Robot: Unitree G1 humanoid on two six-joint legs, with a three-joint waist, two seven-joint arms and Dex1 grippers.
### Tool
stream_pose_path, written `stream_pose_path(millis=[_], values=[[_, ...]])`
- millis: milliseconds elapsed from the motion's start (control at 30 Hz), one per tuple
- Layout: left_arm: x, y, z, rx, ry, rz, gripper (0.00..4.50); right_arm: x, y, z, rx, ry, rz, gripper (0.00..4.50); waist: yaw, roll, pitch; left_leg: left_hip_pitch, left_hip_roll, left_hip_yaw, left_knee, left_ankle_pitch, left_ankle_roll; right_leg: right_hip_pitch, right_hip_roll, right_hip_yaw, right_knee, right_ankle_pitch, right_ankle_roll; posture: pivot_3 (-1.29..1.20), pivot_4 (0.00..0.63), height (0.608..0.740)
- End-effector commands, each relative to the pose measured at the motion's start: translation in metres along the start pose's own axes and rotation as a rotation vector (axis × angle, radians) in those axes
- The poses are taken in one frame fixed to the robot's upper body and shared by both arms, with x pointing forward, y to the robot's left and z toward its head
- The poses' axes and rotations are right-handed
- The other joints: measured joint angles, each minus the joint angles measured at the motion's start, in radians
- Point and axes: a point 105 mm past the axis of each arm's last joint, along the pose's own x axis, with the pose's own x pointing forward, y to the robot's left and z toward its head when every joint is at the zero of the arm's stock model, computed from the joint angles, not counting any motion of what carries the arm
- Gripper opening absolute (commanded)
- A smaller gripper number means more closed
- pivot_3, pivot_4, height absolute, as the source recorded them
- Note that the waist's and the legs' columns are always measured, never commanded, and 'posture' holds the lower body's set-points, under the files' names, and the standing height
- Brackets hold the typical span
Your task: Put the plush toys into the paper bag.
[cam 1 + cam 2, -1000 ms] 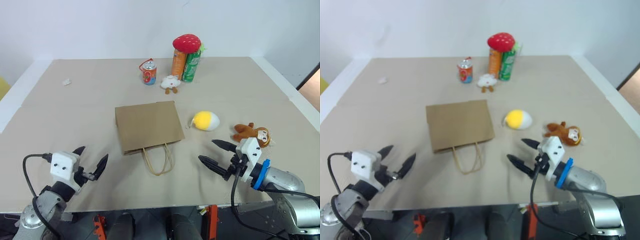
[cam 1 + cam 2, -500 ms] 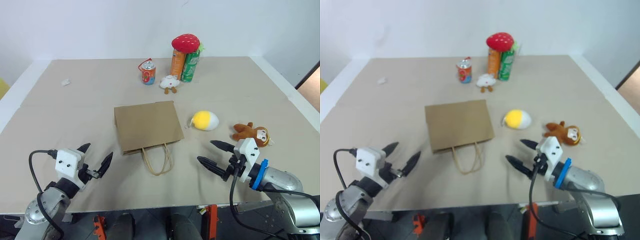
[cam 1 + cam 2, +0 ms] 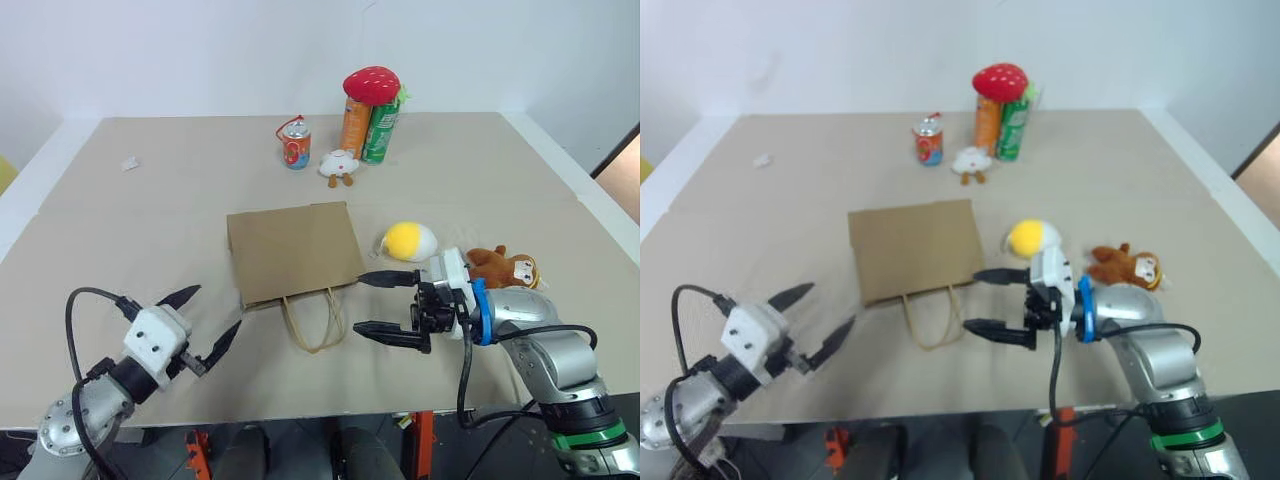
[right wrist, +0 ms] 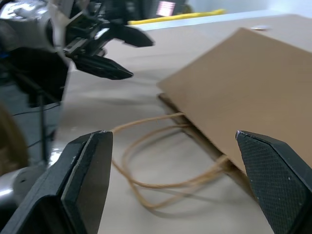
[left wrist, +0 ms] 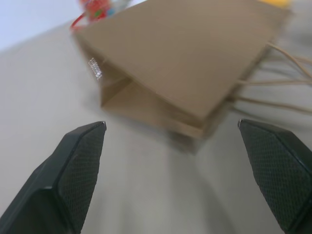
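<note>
Brown kraft paper bag (image 3: 294,251) lies flat mid-surface (image 3: 150,230), its two thin cord handles (image 3: 315,320) looping toward the robot. Just right of it rests the egg-shaped plush (image 3: 411,241), yellow fading to white. Farther right sits the small brown monkey plush (image 3: 505,266) with a tan face. The right pincer (image 3: 372,303) gapes wide beside the handles; the left pincer (image 3: 208,321) hovers spread, empty.
</note>
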Motion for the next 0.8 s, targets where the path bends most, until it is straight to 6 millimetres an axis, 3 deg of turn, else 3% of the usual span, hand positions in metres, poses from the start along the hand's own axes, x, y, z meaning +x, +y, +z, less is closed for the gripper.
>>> stream_pose_path(millis=[33,333,800], values=[[0.01,-0.008,0.018,0.329,-0.054,-0.144,4.5,-0.002,-0.008,0.004,-0.031,-0.004,-0.03,4.36,0.001,0.0,0.0,0.0,0.0,0.0,0.0,0.0,0.0,0.0,0.0,0.0,0.0,0.0,0.0,0.0,0.15,0.74],[0.036,-0.023,0.007,0.37,-0.112,-0.346,4.5,-0.003,-0.005,-0.002,-0.034,0.013,-0.072,4.36,0.003,0.001,0.0,0.0,0.002,0.001,0.0,0.0,0.0,0.0,0.001,0.0,-0.001,0.001,0.0,0.0,0.15,0.74],[0.066,-0.033,0.029,0.382,-0.279,-0.521,4.5,-0.019,-0.001,-0.013,-0.043,0.041,-0.207,4.36,0.001,0.002,0.0,0.001,0.008,0.002,0.0,-0.001,0.0,0.0,0.009,0.002,-0.001,0.005,0.003,0.0,0.15,0.74]])
